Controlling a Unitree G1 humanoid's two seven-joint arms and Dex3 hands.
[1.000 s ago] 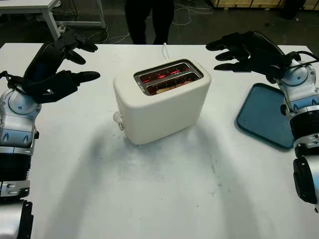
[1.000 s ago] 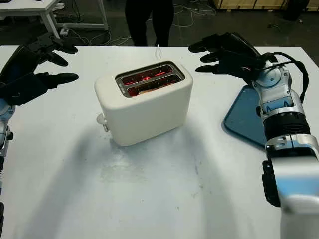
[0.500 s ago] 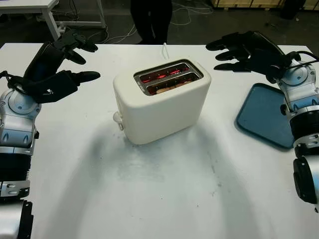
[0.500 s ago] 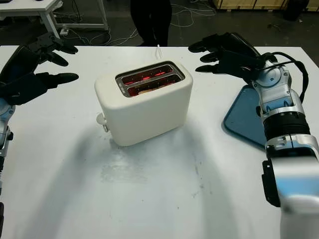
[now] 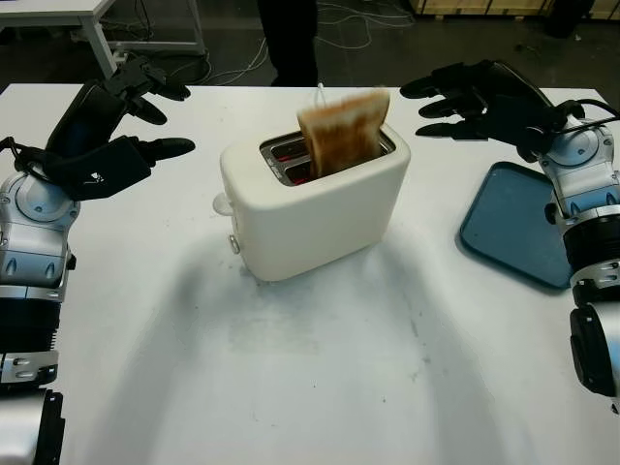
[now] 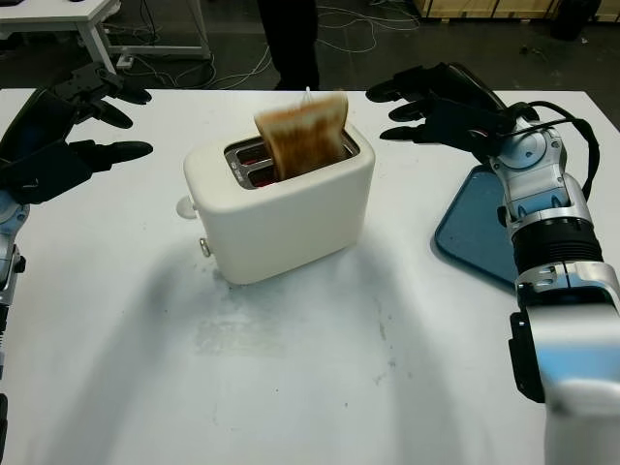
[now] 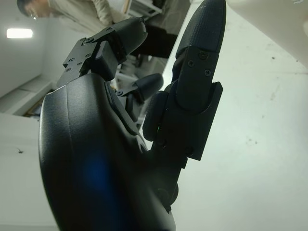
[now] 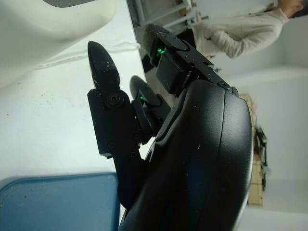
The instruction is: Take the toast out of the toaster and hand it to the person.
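Observation:
A cream toaster (image 5: 315,203) stands in the middle of the white table (image 5: 320,378). A browned slice of toast (image 5: 343,132) sticks up out of its slots, tilted and blurred. The lever knob (image 5: 222,202) on the toaster's left end sits high. My left hand (image 5: 116,121) hovers open to the left of the toaster, well apart from it. To the right of the toaster and above the table my right hand (image 5: 475,92) is open too. A person in dark trousers (image 5: 294,39) stands beyond the far edge of the table.
A blue tray (image 5: 513,223) lies on the table at the right, under my right forearm. A white cord (image 5: 320,94) runs from behind the toaster. Another white table (image 5: 87,19) stands on the floor at the far left, with cables beyond.
The toast has popped up out of the slots, the red glow has dimmed and the lever knob has risen. The person has shifted slightly right. Both hands stayed where they were.

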